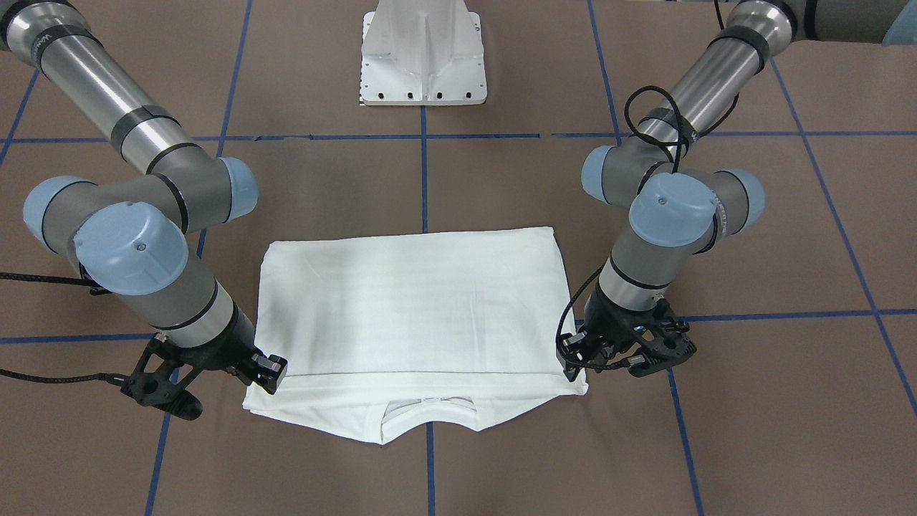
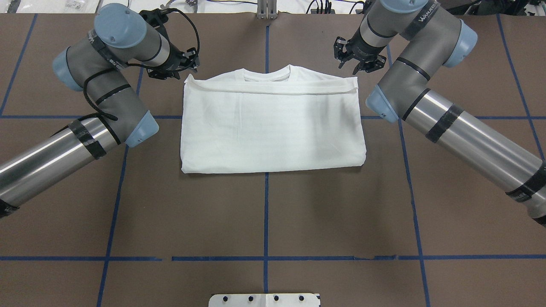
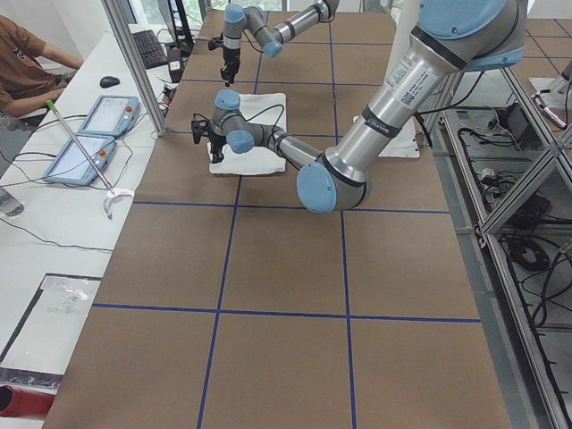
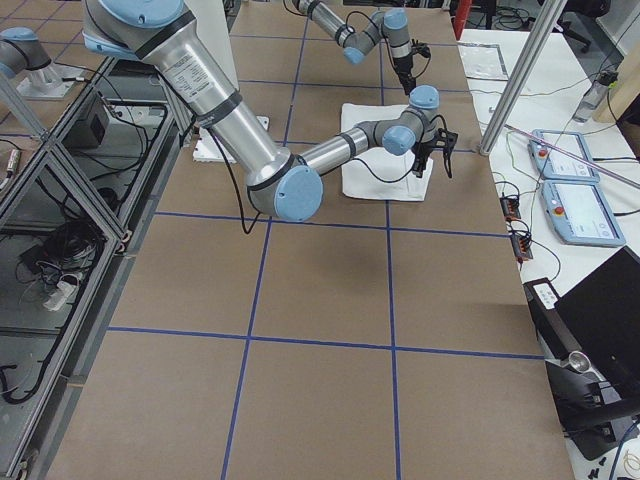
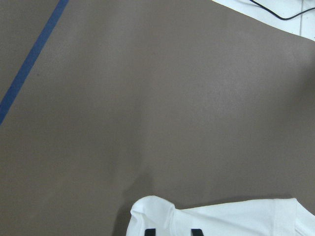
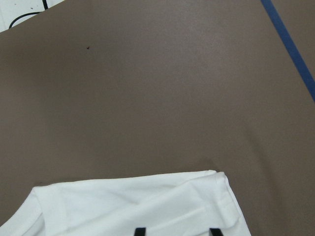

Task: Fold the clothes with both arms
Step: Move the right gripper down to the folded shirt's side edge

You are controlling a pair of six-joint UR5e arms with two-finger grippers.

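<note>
Left end effector (image 5: pixel 171 231) and right end effector (image 6: pixel 177 230) are being held open, gripping nothing, just over the collar-end corners of the shirt (image 2: pixel 273 123), probably so the folded-over layer is being laid squarely; the shirt is being supported flat on the table (image 2: pixel 273 213).

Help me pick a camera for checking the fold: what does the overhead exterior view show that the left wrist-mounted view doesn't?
Only overhead: the whole folded shirt with its collar at the far edge, and the left gripper and right gripper by its far corners. Only the left wrist: a close look at one shirt corner, with two black fingers apart over it. Both: white fabric, brown table, blue tape.
</note>
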